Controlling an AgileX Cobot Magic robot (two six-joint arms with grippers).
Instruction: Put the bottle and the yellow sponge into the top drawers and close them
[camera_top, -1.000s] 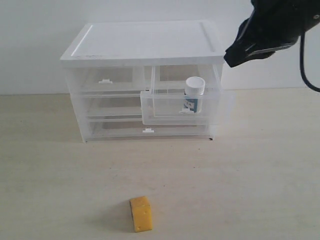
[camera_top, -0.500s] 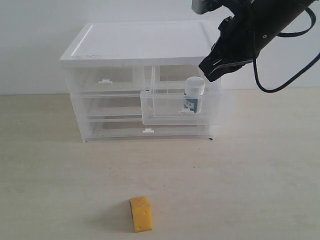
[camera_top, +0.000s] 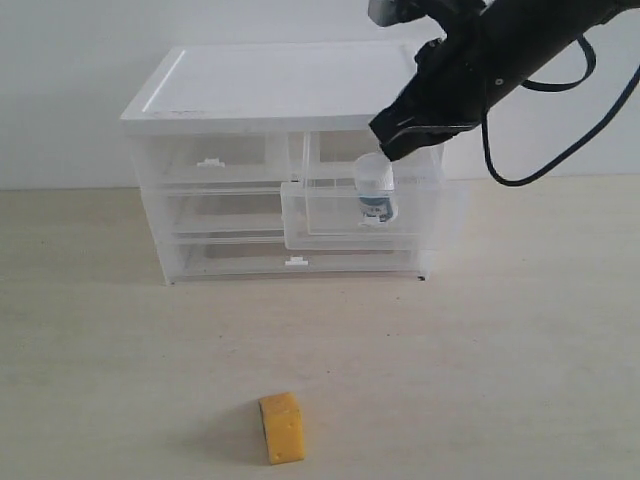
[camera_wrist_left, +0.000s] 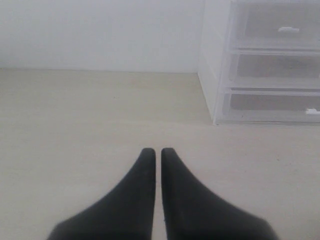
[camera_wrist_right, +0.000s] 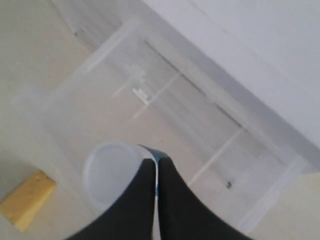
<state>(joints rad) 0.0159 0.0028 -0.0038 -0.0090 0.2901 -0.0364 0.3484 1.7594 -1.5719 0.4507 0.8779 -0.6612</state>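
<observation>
The bottle (camera_top: 376, 190) stands in the pulled-out right top drawer (camera_top: 330, 215), leaning left, its white cap (camera_wrist_right: 112, 170) blurred. My right gripper (camera_top: 385, 150) is shut and empty, its tips right at the bottle's cap; the right wrist view shows the tips (camera_wrist_right: 156, 161) against the bottle's teal label edge. The left top drawer (camera_top: 215, 160) is closed. The yellow sponge (camera_top: 283, 428) lies on the table well in front of the cabinet and also shows in the right wrist view (camera_wrist_right: 25, 200). My left gripper (camera_wrist_left: 155, 150) is shut over bare table.
The white drawer cabinet (camera_top: 285, 90) stands at the back against the wall, with two full-width drawers (camera_top: 230, 258) closed below. In the left wrist view the cabinet's side (camera_wrist_left: 215, 65) stands ahead of the left gripper. Pale wooden tabletop (camera_top: 500, 350) surrounds everything.
My right gripper has come down and leftward from the upper right to the bottle's cap. The bottle, upright before, now leans left in the drawer. The sponge has not moved.
</observation>
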